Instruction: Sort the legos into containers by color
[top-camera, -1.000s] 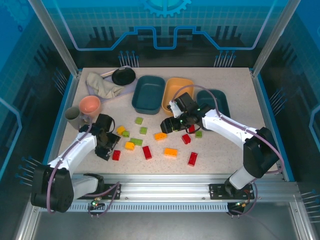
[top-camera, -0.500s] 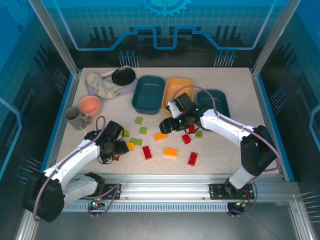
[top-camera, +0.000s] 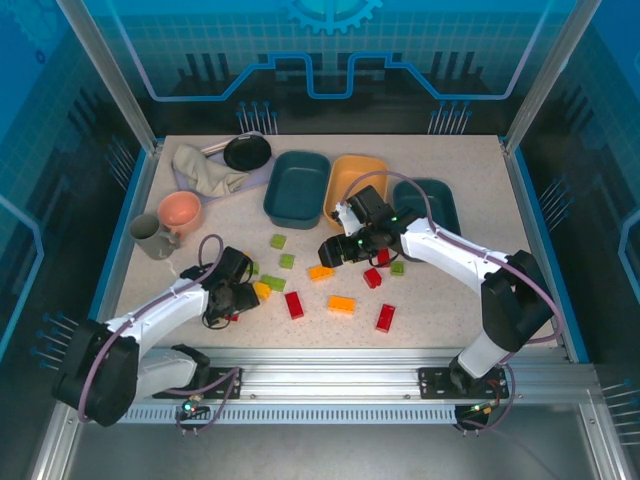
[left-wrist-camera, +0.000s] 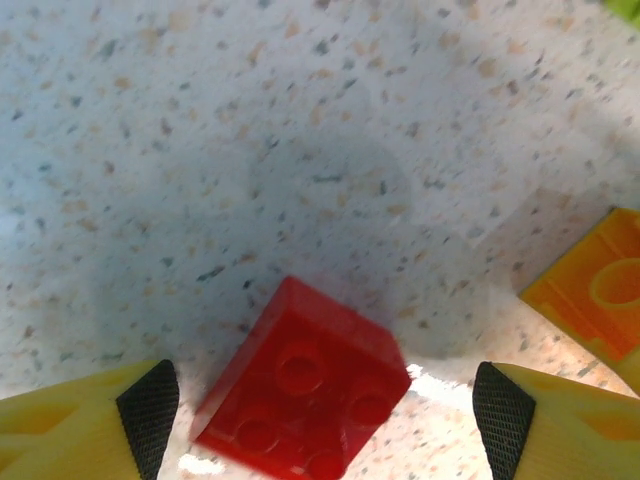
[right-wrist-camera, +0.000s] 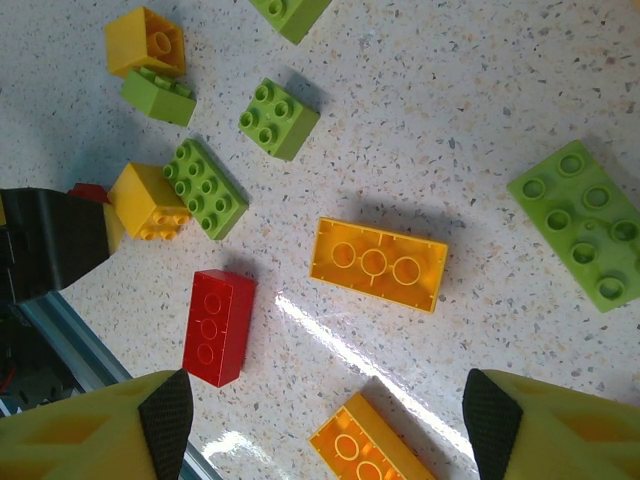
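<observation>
My left gripper (left-wrist-camera: 325, 405) is open low over the table, and a red square brick (left-wrist-camera: 300, 395) lies tilted between its fingertips, touching neither pad. In the top view this gripper (top-camera: 232, 300) sits left of the scattered legos. My right gripper (right-wrist-camera: 328, 415) hangs open above an orange oblong brick (right-wrist-camera: 378, 264), a red oblong brick (right-wrist-camera: 218, 326) and another orange brick (right-wrist-camera: 375, 445); it holds nothing. Green bricks (right-wrist-camera: 279, 118) lie further out. At the back stand a teal tub (top-camera: 297, 188), a yellow-orange tub (top-camera: 355, 180) and a second teal tub (top-camera: 432, 200), partly behind the right arm.
A pink bowl (top-camera: 180, 210) and a grey mug (top-camera: 148, 235) stand at the left edge. A black pan (top-camera: 247, 152) and a crumpled cloth (top-camera: 205, 170) lie at the back left. Loose red (top-camera: 385, 317) and orange (top-camera: 341, 303) bricks lie toward the front.
My left gripper has swung right and forward, ending over the red square brick. The right arm has hardly moved.
</observation>
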